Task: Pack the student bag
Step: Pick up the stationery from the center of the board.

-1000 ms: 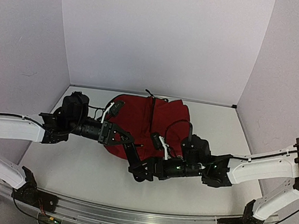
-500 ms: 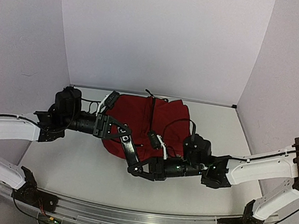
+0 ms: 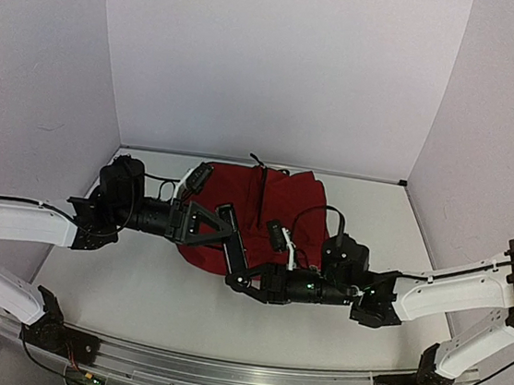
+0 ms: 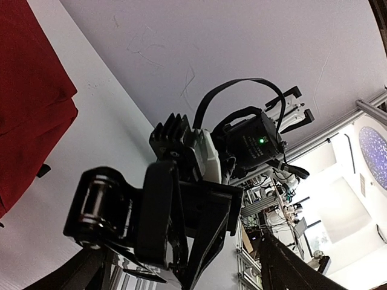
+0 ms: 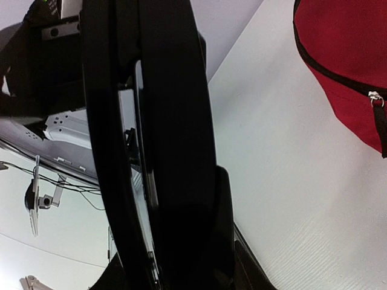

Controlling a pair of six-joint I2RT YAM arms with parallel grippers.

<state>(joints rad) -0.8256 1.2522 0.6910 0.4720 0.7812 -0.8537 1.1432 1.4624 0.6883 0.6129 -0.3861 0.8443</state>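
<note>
Bag (image 3: 288, 201) lies on the table (image 3: 135, 281) just beyond both claws. Left claw (image 3: 220, 230) is over the bag's near-left edge with fingers spread wide; contact with the fabric unclear. Right claw (image 3: 239, 283) is just off the bag's near edge. A long black piece (image 3: 235, 246) fills its wrist view, so can't tell if it's spread or pinching.

Arm shells: smooth white, on left arm (image 3: 12, 220) and right arm (image 3: 450, 287).
Joints: black and blocky; one finned housing (image 4: 175, 136).
Cables: thin black loops (image 3: 315, 213) over the wrists.
Light: small green LED (image 4: 260, 140).
Grasping part: left tool (image 3: 232, 250), matte black.
</note>
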